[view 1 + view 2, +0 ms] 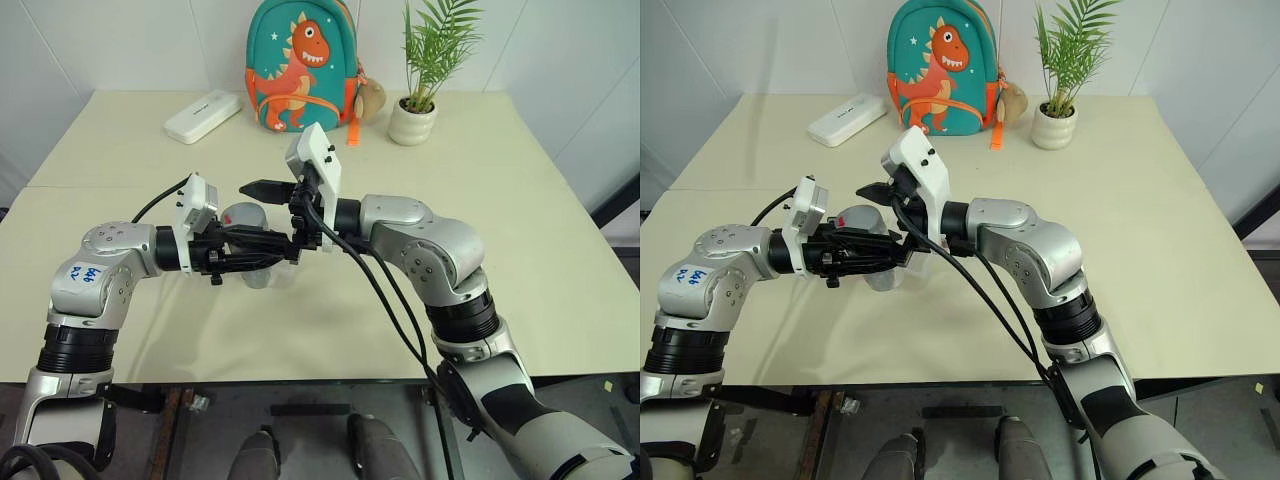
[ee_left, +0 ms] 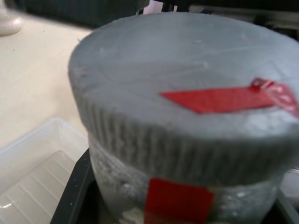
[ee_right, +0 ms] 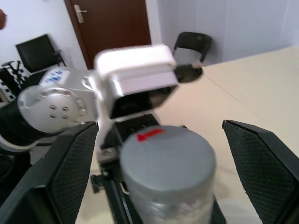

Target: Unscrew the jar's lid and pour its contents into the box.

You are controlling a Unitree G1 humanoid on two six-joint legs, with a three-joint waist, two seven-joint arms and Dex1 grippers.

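Jar (image 3: 166,182) sits upright in the left gripper (image 1: 262,255), whose jaws pinch its sides, held well above the bench (image 1: 520,200) and the clear box (image 2: 32,177). Its ribbed grey lid (image 2: 187,112) is on, a red stripe across the top. The right gripper (image 3: 161,154) has its jaws spread wide on either side of the lid, not touching it.

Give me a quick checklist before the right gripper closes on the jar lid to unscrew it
1. Left gripper clamped on the jar: ok.
2. Lid on the jar: ok.
3. Right gripper open wide enough: ok, one finger on each side of the lid.
4. Fingers touching the lid: not ok, gaps on both sides.
5. Box below the jar: ok.
6. Contents inside: cannot tell.
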